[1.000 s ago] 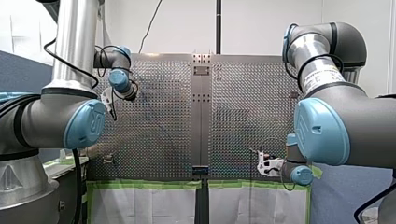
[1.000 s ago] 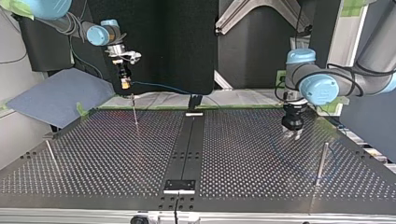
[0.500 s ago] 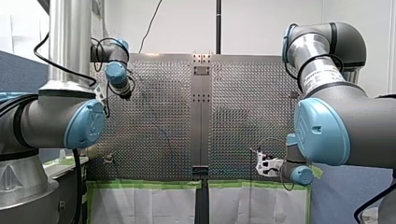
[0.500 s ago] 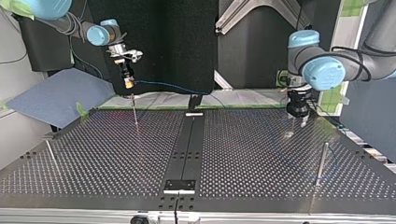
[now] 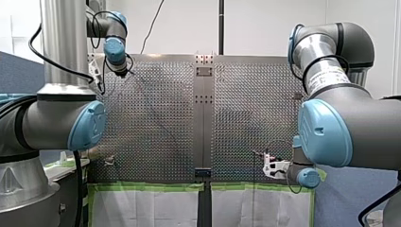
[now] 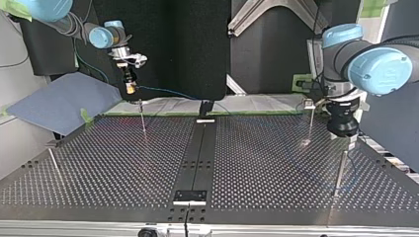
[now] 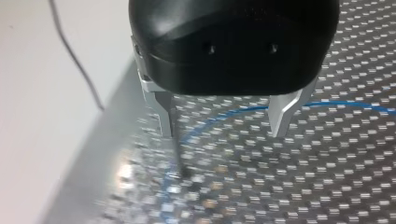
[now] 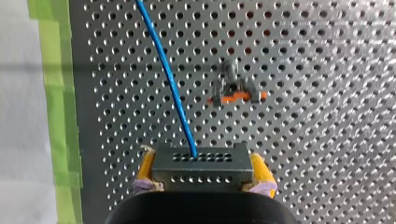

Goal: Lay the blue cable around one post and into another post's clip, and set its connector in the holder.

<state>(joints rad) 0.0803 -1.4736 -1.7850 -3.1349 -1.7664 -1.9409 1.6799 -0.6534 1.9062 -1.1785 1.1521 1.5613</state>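
Two steps appear to be left: clipping the cable and seating the connector. The right jaws, yellow-padded, are clamped on the connector (image 8: 201, 165) and hold it above the counter (image 6: 247, 163) at 10 o'clock in the top view. The cable (image 8: 168, 79) leaves the connector ahead of these jaws, toward their 11 o'clock. It passes beside the orange clip (image 8: 236, 93) at their 1 o'clock and is not in it. The left jaws stand apart and empty over a thin post (image 7: 176, 154). The cable curves past that post on the counter, so the wrap appears made, but blur prevents confirmation. The holder cannot be identified with certainty.
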